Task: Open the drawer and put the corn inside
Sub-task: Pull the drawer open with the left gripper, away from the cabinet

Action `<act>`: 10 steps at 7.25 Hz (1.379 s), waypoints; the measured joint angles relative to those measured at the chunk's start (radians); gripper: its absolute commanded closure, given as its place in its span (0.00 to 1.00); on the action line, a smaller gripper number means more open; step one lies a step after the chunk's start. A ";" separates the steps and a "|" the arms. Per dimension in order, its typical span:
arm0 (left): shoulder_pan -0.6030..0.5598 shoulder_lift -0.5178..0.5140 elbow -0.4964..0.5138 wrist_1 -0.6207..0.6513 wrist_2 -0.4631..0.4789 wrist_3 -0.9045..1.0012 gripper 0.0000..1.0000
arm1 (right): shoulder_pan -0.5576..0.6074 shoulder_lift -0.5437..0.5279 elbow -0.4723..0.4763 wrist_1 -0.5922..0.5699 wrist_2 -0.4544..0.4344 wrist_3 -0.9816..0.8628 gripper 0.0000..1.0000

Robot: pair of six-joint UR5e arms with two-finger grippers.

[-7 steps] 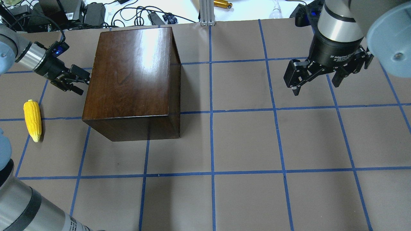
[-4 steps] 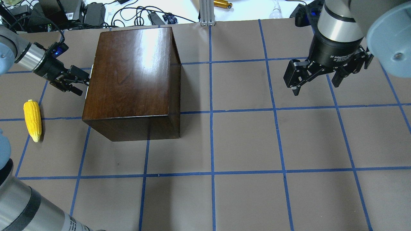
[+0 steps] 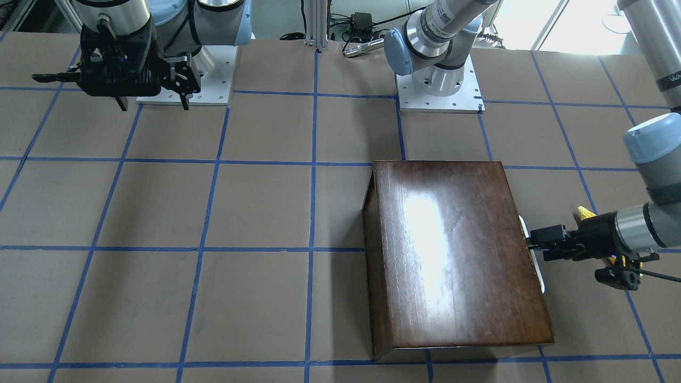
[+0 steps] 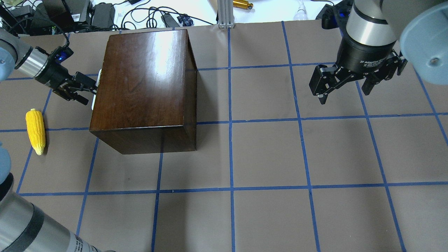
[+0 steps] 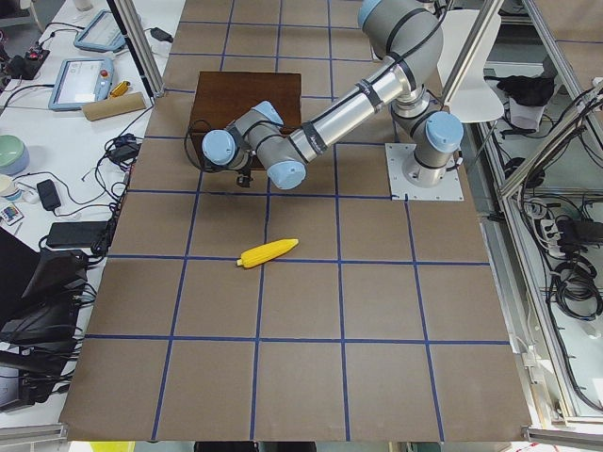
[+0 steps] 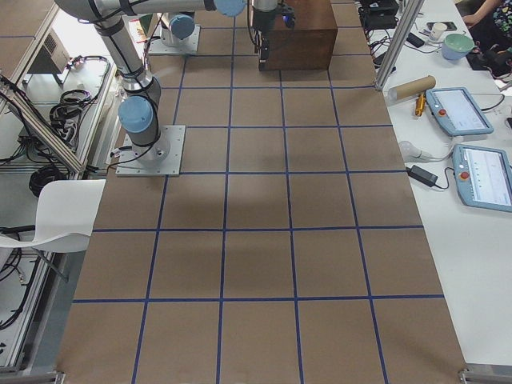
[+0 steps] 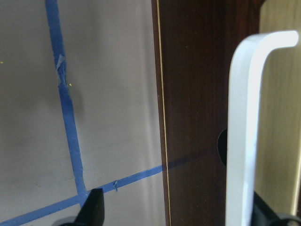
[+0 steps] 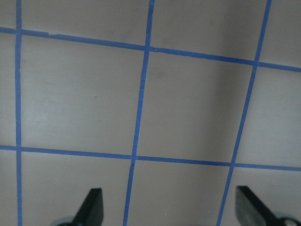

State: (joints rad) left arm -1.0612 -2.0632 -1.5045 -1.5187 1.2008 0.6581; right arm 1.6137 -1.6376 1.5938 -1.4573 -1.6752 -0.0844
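corn [image 3: 586,214] — mostly hidden behind left arm [image 3: 636,229] | drawer handle [image 7: 244,141] — blurred, cut by bottom edge

1. A robotics lab: two robot arms [image 3: 420,50] are bolted to metal plates [image 3: 439,101] on a table [image 4: 266,154].
2. The table top is brown paper marked into squares with blue tape [image 4: 231,122].
3. Side benches [image 6: 472,240] carry touch-screen control tablets [image 6: 458,110], power bricks [image 4: 103,15] and tangled cables [image 4: 140,15].
4. Aluminium frame posts [image 4: 224,14] stand at the table's edge.
5. Loose wiring [image 6: 48,172] and a plain white chair [image 6: 48,220] sit behind the arms.
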 measured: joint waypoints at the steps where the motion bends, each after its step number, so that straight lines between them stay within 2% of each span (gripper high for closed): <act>1: 0.002 0.000 0.000 0.000 0.007 0.000 0.00 | 0.000 0.000 0.000 0.000 0.000 0.000 0.00; 10: 0.104 0.003 -0.002 -0.001 0.020 0.002 0.00 | 0.000 -0.001 0.000 0.000 -0.001 0.000 0.00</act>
State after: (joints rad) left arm -0.9572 -2.0597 -1.5064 -1.5201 1.2205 0.6605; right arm 1.6138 -1.6383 1.5938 -1.4573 -1.6765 -0.0844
